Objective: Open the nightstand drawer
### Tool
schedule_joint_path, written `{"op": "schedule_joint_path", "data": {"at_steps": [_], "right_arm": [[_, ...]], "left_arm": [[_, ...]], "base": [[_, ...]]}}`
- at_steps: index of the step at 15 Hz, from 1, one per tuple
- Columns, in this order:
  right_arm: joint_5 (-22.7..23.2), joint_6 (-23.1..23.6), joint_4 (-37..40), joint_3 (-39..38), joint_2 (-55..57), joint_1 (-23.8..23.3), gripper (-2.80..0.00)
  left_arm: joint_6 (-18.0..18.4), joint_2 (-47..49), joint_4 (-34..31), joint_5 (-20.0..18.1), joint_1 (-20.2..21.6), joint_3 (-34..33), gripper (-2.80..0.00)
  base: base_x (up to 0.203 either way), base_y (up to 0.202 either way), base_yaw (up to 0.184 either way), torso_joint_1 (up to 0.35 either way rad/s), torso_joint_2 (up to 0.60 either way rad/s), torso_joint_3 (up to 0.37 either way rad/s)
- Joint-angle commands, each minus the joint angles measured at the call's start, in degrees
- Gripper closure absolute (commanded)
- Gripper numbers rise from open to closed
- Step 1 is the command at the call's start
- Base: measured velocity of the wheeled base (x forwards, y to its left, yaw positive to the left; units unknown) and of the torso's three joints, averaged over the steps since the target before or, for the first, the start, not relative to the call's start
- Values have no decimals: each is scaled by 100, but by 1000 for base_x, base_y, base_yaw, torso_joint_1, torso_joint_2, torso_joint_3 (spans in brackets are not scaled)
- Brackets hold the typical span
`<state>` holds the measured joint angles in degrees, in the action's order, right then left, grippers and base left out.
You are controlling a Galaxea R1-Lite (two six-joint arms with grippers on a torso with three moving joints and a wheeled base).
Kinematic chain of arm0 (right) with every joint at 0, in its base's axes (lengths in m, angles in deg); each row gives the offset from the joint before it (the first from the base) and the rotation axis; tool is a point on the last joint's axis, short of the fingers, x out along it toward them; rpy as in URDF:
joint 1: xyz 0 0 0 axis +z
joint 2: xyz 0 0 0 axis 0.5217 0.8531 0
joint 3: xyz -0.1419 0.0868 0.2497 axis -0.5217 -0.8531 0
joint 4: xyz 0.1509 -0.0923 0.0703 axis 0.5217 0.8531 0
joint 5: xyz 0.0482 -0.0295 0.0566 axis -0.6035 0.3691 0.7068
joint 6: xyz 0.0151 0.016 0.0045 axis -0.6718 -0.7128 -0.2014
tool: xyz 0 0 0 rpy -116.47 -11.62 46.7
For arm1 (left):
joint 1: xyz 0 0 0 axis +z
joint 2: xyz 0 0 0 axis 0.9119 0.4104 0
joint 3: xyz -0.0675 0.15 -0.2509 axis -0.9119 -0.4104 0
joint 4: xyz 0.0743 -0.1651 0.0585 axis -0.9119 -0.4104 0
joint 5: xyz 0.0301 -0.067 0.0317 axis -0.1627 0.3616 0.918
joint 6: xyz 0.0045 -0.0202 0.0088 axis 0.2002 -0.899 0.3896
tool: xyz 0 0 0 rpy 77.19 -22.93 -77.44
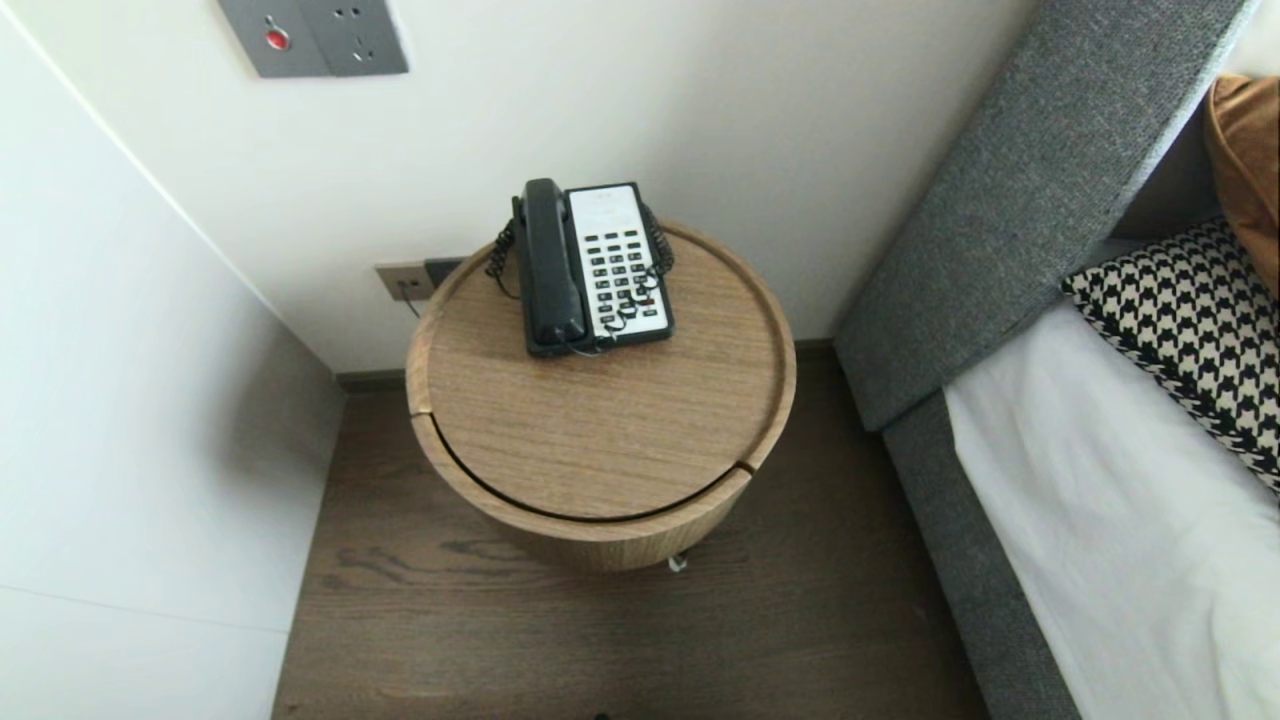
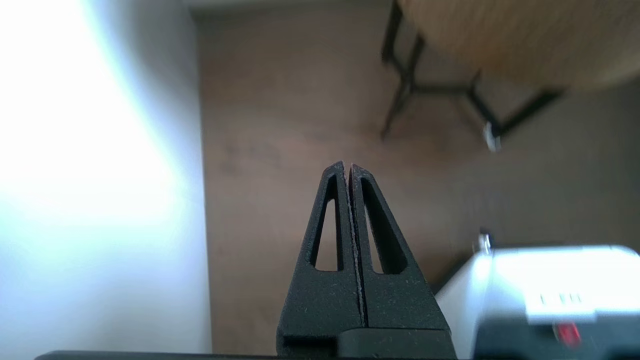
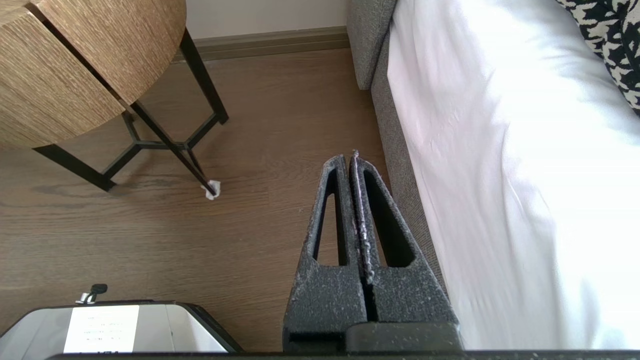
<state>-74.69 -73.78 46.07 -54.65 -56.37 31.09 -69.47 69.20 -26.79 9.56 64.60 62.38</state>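
Both are pressed together, empty, over the floor (image 2: 275,125): the left pincer (image 2: 348,167) by the wall (image 2: 100,175), the right pincer (image 3: 350,157) by the bed (image 3: 500,175); the desk legs (image 3: 165,135) are best given room

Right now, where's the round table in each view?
Head: table centre frame, from above, phone on it.
Left wrist: table from low down, drum and black legs, cut by the frame's edge.
Right wrist: table again from low down, drum and legs.
Shared: white scrap at one leg's foot.
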Motion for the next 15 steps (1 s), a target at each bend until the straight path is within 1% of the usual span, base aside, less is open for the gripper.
{"op": "schedule_joint_path", "data": {"at_steps": [1, 5, 6, 7, 8, 9, 15], "right_arm": [[0, -2, -7, -26, -57, 0, 0], [0, -2, -7, -26, -57, 0, 0], [0, -2, -7, -26, -57, 0, 0], [0, -2, 1, -26, -57, 0, 0], [0, -2, -7, -26, -57, 0, 0], [0, -2, -6, -26, -57, 0, 0], [0, -2, -7, -26, -57, 0, 0]], "left_arm": [[12, -611, 128, 3, 100, -139, 0], [-47, -1129, 359, 38, 136, -224, 0], [-175, -1197, 636, 38, 135, -241, 0], [-274, -1238, 1108, 38, 137, -243, 0], [-315, -1253, 1369, 38, 136, -244, 0], [-350, -1265, 1255, 38, 142, -245, 0], [-325, -1262, 1259, 37, 142, -245, 0]], "base": [[0, 0, 0, 0, 0, 0], [0, 0, 0, 0, 0, 0], [0, 0, 0, 0, 0, 0], [0, 0, 0, 0, 0, 0], [0, 0, 0, 0, 0, 0], [0, 0, 0, 0, 0, 0], [0, 0, 0, 0, 0, 0]]}}
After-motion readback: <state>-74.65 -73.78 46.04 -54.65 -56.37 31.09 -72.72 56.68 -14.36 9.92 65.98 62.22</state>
